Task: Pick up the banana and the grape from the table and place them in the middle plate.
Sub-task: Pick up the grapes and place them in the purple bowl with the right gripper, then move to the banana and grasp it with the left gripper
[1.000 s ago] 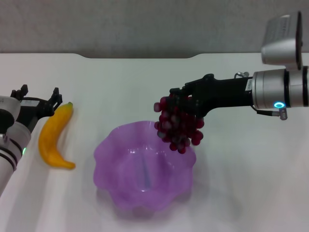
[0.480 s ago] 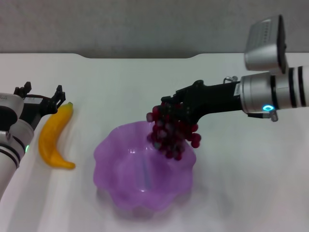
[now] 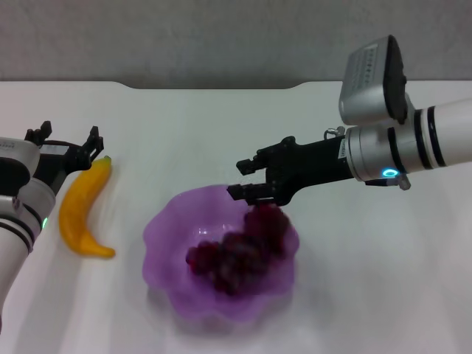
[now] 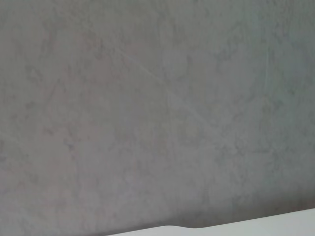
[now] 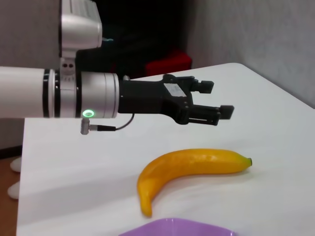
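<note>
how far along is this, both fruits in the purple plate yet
About halfway. Done: the grape bunch lies inside the middle plate, and the right gripper hovers open just above its far rim, holding nothing. In hand: the left gripper, fingers open, hovers well above the table, short of the banana. Left: the banana lies on the table, so it must be picked up and placed.

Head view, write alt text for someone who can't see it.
The grape bunch lies in the purple middle plate, with the right pincer open just above its far rim. The banana lies on the white table by the open left pincer.
</note>
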Robot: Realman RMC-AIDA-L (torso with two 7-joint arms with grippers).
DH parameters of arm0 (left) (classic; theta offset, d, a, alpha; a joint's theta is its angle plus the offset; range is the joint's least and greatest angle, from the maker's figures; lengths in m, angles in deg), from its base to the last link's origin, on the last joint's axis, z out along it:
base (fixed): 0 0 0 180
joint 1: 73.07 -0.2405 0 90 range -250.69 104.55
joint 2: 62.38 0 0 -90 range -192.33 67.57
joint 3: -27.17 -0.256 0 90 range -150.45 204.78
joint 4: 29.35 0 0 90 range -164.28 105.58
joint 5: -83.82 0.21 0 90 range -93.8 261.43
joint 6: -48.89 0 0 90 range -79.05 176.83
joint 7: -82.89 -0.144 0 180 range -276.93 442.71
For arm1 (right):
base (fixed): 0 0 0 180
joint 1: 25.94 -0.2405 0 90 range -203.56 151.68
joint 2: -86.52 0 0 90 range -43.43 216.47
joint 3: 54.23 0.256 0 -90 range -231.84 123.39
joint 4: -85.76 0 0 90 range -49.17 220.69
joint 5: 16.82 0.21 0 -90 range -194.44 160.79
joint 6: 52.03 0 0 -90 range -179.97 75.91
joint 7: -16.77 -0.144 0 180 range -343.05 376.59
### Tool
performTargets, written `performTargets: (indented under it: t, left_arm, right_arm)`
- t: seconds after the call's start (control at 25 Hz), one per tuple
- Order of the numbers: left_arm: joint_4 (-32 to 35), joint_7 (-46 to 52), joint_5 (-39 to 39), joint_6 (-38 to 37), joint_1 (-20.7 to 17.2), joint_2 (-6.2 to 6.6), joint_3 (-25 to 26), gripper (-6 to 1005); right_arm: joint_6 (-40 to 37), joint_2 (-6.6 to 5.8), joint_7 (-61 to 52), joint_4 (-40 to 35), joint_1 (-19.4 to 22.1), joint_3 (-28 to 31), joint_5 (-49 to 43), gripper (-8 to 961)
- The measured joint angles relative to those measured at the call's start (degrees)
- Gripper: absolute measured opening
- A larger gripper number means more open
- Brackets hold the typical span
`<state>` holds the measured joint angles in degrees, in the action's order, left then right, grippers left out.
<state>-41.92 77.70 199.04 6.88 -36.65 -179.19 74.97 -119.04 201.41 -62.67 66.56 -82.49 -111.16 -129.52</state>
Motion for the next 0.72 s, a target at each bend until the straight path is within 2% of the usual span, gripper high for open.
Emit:
performTargets:
  t: [0.04, 0.24, 0.36, 0.56, 0.68, 0.72]
  left_arm:
    - [0.0, 0.01, 0.0, 0.0, 0.0, 0.0, 0.0, 860]
    - [0.0, 0.11, 0.0, 0.0, 0.03, 0.0, 0.0, 860]
    - [0.0, 0.19, 0.0, 0.0, 0.08, 0.02, 0.0, 860]
    - [0.0, 0.23, 0.0, 0.0, 0.03, 0.06, 0.0, 860]
    - [0.0, 0.17, 0.0, -0.11, -0.27, 0.08, 0.0, 860]
    - [0.01, 0.13, -0.01, -0.19, -0.39, 0.09, 0.0, 860]
  right_arm:
    - [0.38, 0.03, -0.02, 0.27, -0.12, -0.16, 0.0, 221]
    - [3.08, 0.07, -0.22, 2.14, -1.33, -1.19, 0.16, 435]
    - [4.58, 0.08, -0.26, 2.34, -1.78, -1.12, 0.36, 644]
    - [6.98, -0.32, -3.48, 0.44, -2.48, -0.92, 0.31, 778]
    - [7.55, -0.41, -6.11, -3.89, -1.23, -1.14, 0.0, 692]
    - [7.58, -0.26, -6.41, -8.36, 1.02, -0.89, 0.53, 663]
